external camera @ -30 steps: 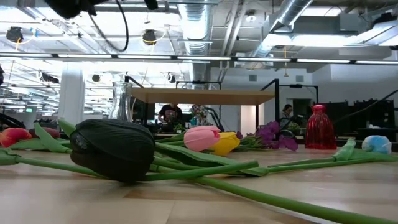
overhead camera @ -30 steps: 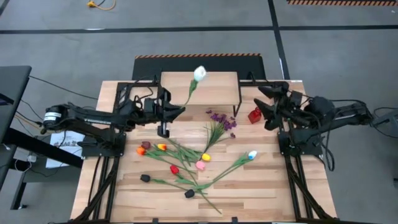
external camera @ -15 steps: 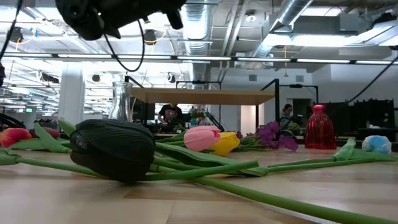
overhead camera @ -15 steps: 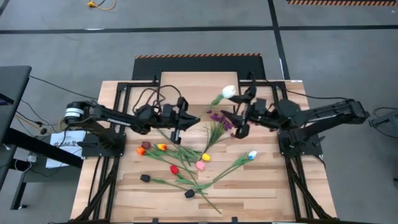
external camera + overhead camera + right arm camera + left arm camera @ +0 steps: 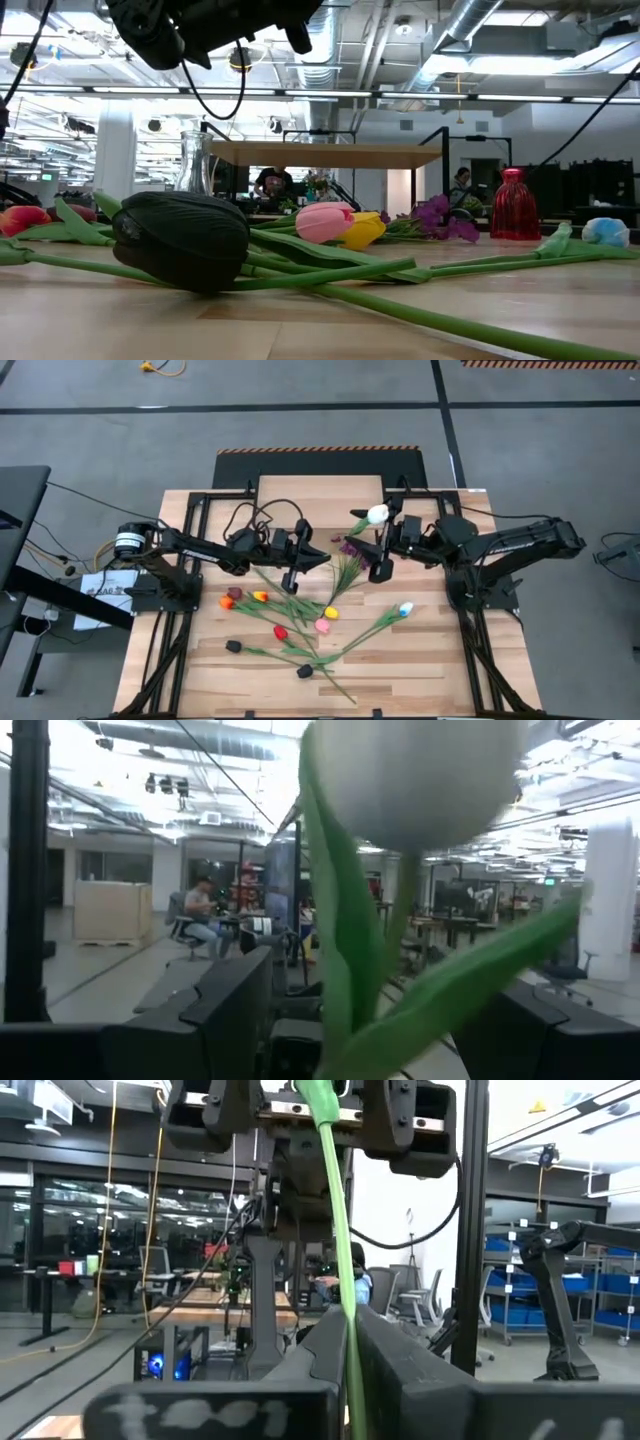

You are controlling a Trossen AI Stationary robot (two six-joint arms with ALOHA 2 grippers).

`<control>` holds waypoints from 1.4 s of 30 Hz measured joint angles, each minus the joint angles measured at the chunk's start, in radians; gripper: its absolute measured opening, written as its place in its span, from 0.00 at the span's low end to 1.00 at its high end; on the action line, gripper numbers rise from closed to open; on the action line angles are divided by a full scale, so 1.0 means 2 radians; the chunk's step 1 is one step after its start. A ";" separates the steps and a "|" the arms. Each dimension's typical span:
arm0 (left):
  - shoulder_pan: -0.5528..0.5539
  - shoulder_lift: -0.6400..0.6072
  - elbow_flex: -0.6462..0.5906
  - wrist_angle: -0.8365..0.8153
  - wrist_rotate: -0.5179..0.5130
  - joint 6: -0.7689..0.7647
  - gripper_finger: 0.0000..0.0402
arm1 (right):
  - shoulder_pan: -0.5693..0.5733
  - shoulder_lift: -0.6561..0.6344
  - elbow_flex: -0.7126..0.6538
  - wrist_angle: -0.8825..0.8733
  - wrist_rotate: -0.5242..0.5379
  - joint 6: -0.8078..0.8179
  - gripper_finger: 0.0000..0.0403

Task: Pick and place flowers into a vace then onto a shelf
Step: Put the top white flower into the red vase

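The left gripper pinches the stem of a white flower. The right gripper is spread wide around that stem, above the surface.

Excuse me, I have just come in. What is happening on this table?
The two arms seem to be passing a white tulip between them above the table. The left claw is shut on its green stem, and the right claw is open with the stem between its fingers. The other flowers lie on the table in front of the shelf.
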 joint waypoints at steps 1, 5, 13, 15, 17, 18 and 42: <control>0.000 0.000 0.000 0.000 0.002 0.000 0.00 | 0.000 -0.001 0.000 0.001 0.000 0.000 0.66; 0.000 0.000 0.000 0.000 0.002 0.000 0.00 | 0.000 -0.008 0.002 -0.006 0.008 -0.001 0.66; 0.000 0.000 0.000 0.000 0.002 0.000 0.00 | 0.000 -0.022 0.001 -0.025 0.011 -0.002 0.64; 0.000 0.000 0.000 0.000 0.002 0.000 0.00 | 0.000 -0.024 0.001 -0.032 0.011 -0.003 0.61; 0.000 0.000 0.000 0.000 0.002 0.000 0.00 | 0.000 -0.025 0.001 -0.035 0.011 -0.011 0.54; 0.000 0.000 0.000 0.000 0.002 0.000 0.00 | 0.000 -0.025 0.001 -0.036 0.011 -0.013 0.50; 0.008 -0.001 0.000 -0.065 0.002 -0.003 0.22 | 0.000 -0.025 0.001 -0.043 0.009 -0.058 0.01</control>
